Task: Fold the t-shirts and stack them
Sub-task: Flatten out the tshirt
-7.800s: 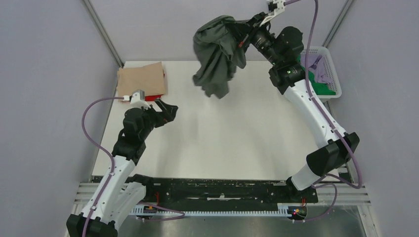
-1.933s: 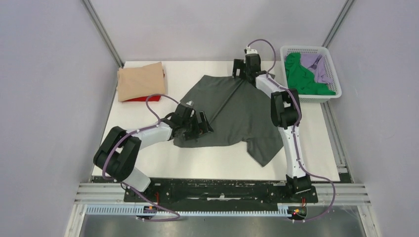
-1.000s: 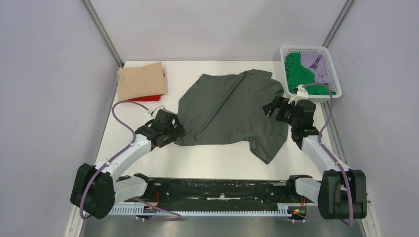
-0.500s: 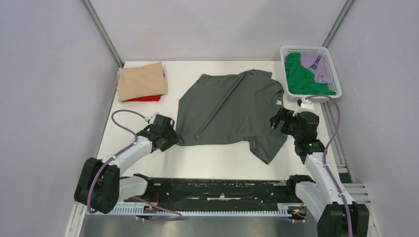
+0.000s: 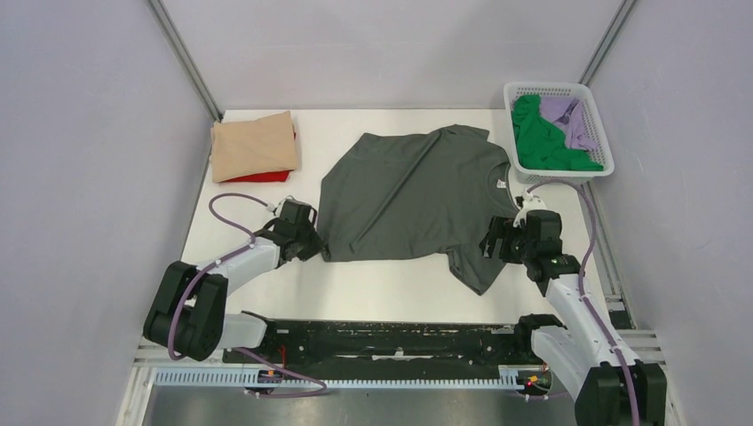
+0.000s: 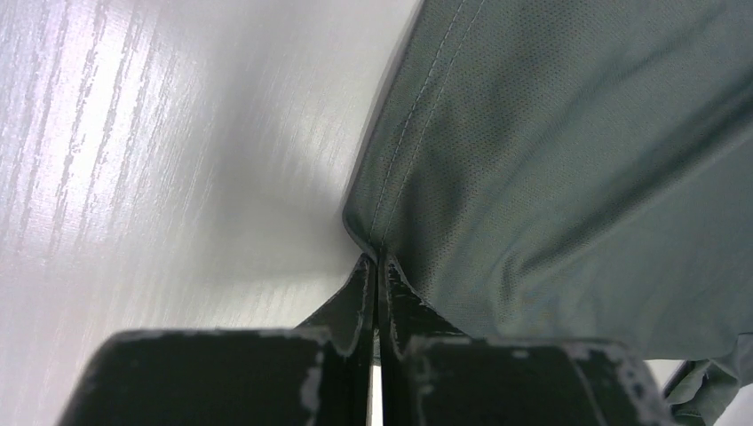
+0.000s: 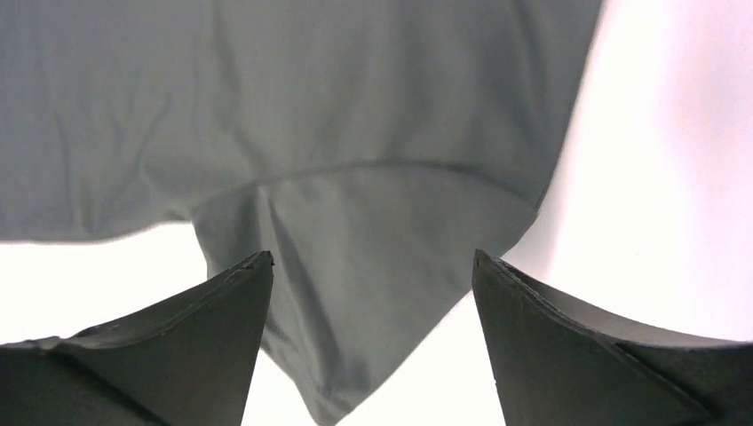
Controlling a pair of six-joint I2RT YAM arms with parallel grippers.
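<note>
The left end effector (image 6: 376, 282), wide open a second ago, now pinches the hem corner of the dark grey t-shirt (image 5: 413, 191). The right end effector (image 7: 371, 259) has drawn back toward the near edge, over the sleeve (image 5: 479, 268).

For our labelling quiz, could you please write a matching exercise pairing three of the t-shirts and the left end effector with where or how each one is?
Things:
1. dark grey t-shirt
2. tan t-shirt
3. green t-shirt
4. left end effector

Places or states:
A. in the white basket
B. shut on a cloth corner
C. spread out in the middle of the table
D. folded, lying on the red t-shirt at the far-left corner

Pairs: 1-C; 2-D; 3-A; 4-B
</note>
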